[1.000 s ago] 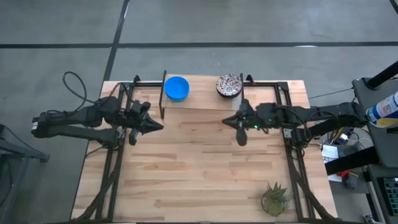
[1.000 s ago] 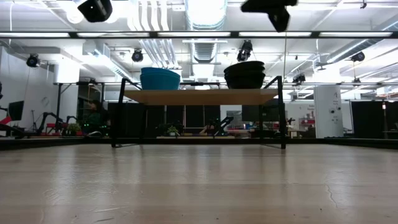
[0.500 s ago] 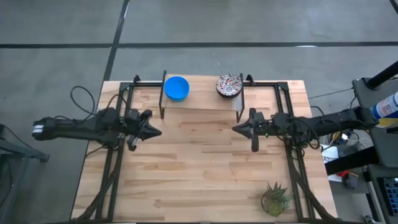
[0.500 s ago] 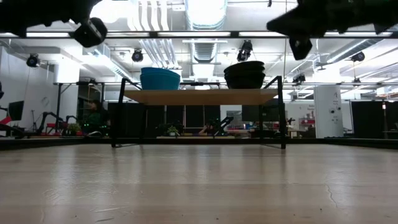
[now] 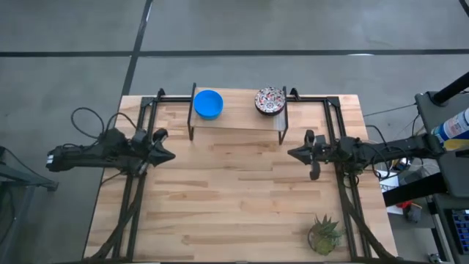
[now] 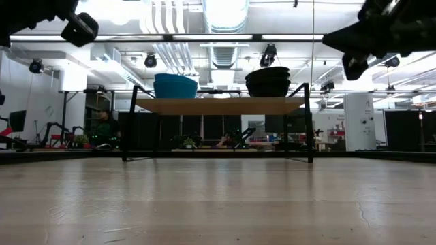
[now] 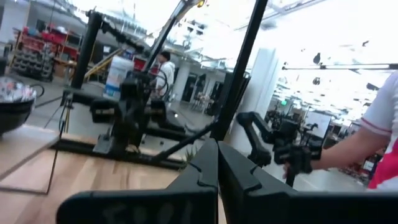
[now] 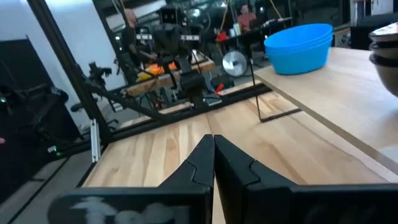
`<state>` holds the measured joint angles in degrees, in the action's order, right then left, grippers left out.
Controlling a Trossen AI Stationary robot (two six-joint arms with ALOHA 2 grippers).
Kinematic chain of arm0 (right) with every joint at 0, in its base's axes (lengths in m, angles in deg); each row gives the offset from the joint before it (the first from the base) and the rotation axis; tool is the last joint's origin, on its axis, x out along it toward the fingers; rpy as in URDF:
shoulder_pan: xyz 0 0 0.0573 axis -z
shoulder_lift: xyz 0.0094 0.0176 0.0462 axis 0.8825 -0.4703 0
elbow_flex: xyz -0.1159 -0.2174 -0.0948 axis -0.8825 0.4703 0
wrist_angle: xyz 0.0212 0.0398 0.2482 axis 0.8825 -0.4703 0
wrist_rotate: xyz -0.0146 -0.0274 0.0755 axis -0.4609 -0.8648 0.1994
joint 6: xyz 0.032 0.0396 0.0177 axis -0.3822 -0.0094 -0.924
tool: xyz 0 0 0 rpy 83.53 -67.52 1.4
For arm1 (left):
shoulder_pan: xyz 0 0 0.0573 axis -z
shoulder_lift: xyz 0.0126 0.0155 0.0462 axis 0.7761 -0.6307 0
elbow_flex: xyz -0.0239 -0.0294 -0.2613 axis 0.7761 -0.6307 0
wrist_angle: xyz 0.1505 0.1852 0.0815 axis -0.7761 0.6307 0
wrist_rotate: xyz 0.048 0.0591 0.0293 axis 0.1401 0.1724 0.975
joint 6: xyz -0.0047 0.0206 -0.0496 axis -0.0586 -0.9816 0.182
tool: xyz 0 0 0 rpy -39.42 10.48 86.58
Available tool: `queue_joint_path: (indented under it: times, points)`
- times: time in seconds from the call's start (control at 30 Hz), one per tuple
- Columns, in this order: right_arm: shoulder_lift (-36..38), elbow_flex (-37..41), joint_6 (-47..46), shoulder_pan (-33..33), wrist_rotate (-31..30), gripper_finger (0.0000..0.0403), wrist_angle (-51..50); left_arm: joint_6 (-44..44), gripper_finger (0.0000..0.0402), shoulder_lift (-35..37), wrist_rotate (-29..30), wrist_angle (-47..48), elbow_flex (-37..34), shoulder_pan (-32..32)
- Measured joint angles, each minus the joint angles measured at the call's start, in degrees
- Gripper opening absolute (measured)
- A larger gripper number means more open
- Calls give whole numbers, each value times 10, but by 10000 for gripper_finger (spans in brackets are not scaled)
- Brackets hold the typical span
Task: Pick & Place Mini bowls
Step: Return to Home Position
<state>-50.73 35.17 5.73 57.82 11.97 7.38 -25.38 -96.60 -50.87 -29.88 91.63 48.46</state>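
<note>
Blue bowls (image 5: 209, 104) shelved; left hand (image 5: 169, 155), right hand (image 5: 292, 154) apart.

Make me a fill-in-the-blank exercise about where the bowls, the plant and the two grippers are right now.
1. The stack of blue bowls and the stack of patterned bowls both stand on the ___.
2. The potted plant stands on the table on the ___ arm's side.
3. The fingers of the left gripper and of the right gripper are ___, holding nothing.

Missing words: shelf; right; shut.
</note>
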Motion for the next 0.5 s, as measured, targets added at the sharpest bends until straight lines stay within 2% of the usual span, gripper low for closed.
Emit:
queue_joint_path:
  times: [0.3, 0.5]
  points:
    - [99, 48, 31, 0, -1, 9, 4, -14, 2, 67, 0, 43, -16, 0]
    - [164, 93, 17, 0, -21, 9, 12, -9, 2, 122, 3, 25, -58, 0]
